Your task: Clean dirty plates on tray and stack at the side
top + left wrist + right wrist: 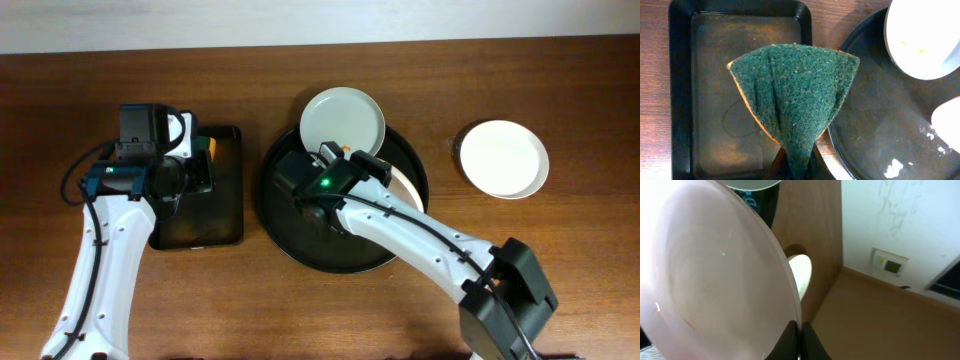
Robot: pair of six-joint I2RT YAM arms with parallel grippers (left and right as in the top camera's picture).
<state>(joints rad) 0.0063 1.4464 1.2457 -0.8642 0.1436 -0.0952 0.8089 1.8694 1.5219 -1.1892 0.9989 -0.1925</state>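
The round black tray (290, 235) lies at the table's middle. One white plate (343, 120) rests on its back rim, and shows in the left wrist view (920, 35). My right gripper (368, 163) is shut on the rim of a second plate (406, 186), which it holds tilted on edge above the tray. That plate fills the left of the right wrist view (715, 270), with the jaws (800, 335) pinching its edge. A third plate (503, 158) lies on the table at the right. My left gripper (205, 168) is shut on a green sponge (795, 95).
A smaller rectangular black tray (225, 225) lies left of the round tray, under the sponge, and shows in the left wrist view (680, 100). The round tray's wet floor (880, 125) shows beside it. The held plate's edge (947, 122) shows at the right.
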